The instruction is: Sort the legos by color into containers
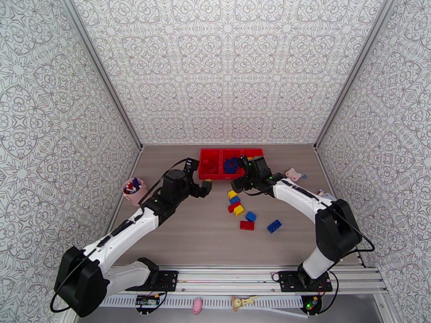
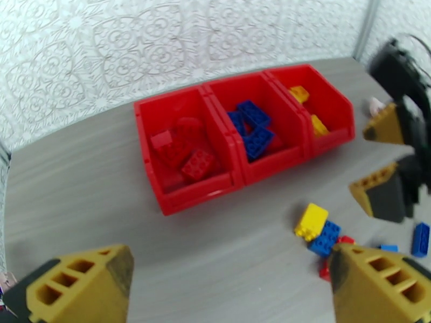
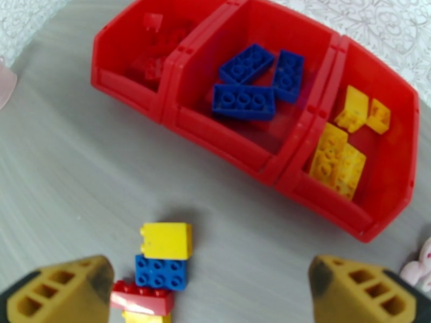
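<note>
left gripper point(image 2: 229, 275), nearest the lens, was spread wide and grasping nothing; right gripper point(image 3: 210, 281) was likewise released and empty, poised over a loose line of legos point(image 3: 161, 273) running toward the camera: yellow, blue, red; containers point(image 3: 178, 111) sat at the far side of the table point(image 3: 81, 157), their long axis slanting from lower left to upper right, with red, blue and yellow bricks in successive bins; top view added a pink cup point(image 1: 133, 188) at left, a plush toy point(image 1: 293, 174) at right and a stray blue brick point(image 1: 273, 226) nearer the bases.
</note>
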Controlling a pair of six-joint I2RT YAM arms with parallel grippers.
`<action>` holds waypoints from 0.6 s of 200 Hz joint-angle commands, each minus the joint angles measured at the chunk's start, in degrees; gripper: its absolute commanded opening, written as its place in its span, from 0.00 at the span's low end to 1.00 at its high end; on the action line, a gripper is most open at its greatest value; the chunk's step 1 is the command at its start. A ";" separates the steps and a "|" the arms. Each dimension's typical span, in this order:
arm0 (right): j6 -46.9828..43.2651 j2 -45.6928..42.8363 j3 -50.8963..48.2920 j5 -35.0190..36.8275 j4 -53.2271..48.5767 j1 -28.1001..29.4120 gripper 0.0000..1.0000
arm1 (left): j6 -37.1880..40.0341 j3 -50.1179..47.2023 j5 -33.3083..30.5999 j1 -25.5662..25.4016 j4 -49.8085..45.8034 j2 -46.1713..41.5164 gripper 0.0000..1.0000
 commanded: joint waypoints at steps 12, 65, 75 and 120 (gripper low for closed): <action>0.59 5.15 5.58 1.58 -5.52 2.17 1.00 | 8.71 -5.20 10.20 -1.11 2.49 -3.93 1.00; 0.14 13.29 11.75 3.25 -10.19 5.34 1.00 | 13.98 -10.80 14.41 -3.22 6.37 -7.04 1.00; -0.08 14.86 13.15 4.10 -11.54 5.86 1.00 | 14.08 -11.10 14.46 -3.40 6.87 -6.89 1.00; -0.16 19.47 16.34 4.85 -14.07 6.98 0.99 | 14.97 -10.70 16.53 -3.93 6.10 -6.21 1.00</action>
